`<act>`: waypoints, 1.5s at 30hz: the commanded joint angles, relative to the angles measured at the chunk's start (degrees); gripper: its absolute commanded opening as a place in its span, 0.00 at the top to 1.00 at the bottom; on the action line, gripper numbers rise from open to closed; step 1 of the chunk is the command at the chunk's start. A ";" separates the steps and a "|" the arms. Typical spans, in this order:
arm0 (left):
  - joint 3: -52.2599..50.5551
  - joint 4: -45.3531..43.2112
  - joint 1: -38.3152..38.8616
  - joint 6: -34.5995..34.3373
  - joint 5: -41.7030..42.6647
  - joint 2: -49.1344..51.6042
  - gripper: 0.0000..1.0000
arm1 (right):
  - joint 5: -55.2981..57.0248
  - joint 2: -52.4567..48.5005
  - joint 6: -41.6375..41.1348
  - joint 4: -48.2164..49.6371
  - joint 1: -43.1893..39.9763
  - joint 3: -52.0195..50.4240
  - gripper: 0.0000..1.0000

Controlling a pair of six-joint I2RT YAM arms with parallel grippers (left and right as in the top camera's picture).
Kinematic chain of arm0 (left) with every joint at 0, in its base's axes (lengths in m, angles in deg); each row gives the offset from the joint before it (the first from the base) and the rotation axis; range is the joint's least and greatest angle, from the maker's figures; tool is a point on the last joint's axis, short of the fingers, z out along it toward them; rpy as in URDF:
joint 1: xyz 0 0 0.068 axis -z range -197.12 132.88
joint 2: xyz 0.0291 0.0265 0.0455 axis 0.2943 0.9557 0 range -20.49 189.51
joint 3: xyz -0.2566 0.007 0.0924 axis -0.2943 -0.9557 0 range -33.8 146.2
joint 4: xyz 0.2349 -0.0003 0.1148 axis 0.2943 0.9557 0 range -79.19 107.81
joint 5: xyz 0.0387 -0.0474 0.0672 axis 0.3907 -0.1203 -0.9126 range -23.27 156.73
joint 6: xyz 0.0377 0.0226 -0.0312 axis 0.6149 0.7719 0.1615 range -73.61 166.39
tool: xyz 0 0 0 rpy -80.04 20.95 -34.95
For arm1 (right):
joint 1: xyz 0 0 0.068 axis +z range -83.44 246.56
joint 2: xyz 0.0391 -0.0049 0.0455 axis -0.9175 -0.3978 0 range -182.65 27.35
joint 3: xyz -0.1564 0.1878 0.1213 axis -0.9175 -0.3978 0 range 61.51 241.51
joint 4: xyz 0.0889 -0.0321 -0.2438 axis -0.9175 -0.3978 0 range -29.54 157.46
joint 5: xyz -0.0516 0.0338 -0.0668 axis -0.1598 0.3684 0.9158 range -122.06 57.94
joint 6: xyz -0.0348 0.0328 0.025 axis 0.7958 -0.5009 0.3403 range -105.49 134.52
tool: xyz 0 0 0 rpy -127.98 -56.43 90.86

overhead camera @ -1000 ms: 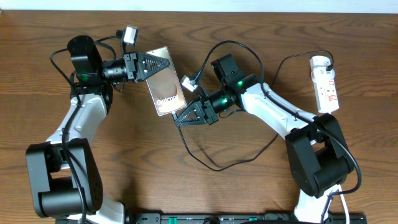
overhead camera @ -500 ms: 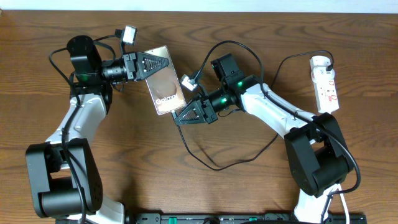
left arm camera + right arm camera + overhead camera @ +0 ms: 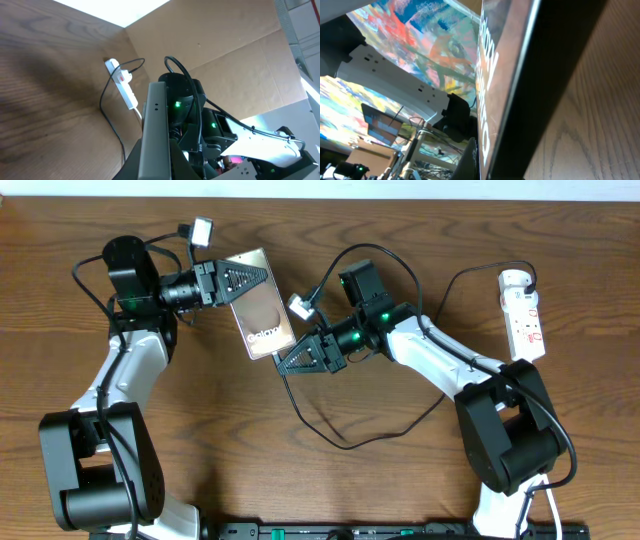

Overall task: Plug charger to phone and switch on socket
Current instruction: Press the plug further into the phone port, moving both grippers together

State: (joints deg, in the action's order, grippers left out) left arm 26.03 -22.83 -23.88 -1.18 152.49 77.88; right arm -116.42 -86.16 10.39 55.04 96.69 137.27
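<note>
The phone (image 3: 262,320), bronze with white "Galaxy" lettering, is held off the table at the upper middle. My left gripper (image 3: 265,278) is shut on its top end; its grey edge (image 3: 155,125) stands between my fingers. My right gripper (image 3: 282,364) is shut at the phone's lower edge. The thin black charger cable (image 3: 350,446) leaves its tip, loops over the table and runs up to the white socket (image 3: 522,315) at the right. The right wrist view shows the phone's face (image 3: 490,75) very close beside one finger (image 3: 470,160); the small plug is hidden. The socket (image 3: 122,85) also shows in the left wrist view.
Thick black arm cables arch over both wrists. A white camera module (image 3: 300,308) sits on the right wrist beside the phone, another (image 3: 205,230) on the left wrist. The arm bases (image 3: 510,430) (image 3: 90,470) stand at the front. The table's far edge runs along the top.
Both grippers and the phone have shifted slightly up and to the left. The right gripper's tip has come closer to the phone's lower edge.
</note>
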 commanded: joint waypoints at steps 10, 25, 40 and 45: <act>-0.04 0.35 1.51 2.58 4.31 0.11 0.93 | -3.28 0.90 -8.66 9.55 -0.11 1.70 0.99; -0.04 0.33 3.37 4.07 4.28 0.11 0.93 | -3.19 0.90 -15.82 19.12 -0.59 1.70 0.99; -0.04 0.33 3.37 4.28 4.28 0.11 0.93 | -1.25 0.90 -16.26 19.32 -2.78 1.70 0.99; -0.04 0.33 3.37 4.28 4.28 0.11 0.93 | -1.27 0.90 -16.24 19.37 -2.78 1.70 0.99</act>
State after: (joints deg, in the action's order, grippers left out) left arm 27.28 -22.64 -23.49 0.83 150.20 77.88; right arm -118.52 -86.64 -6.09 73.51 94.07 136.18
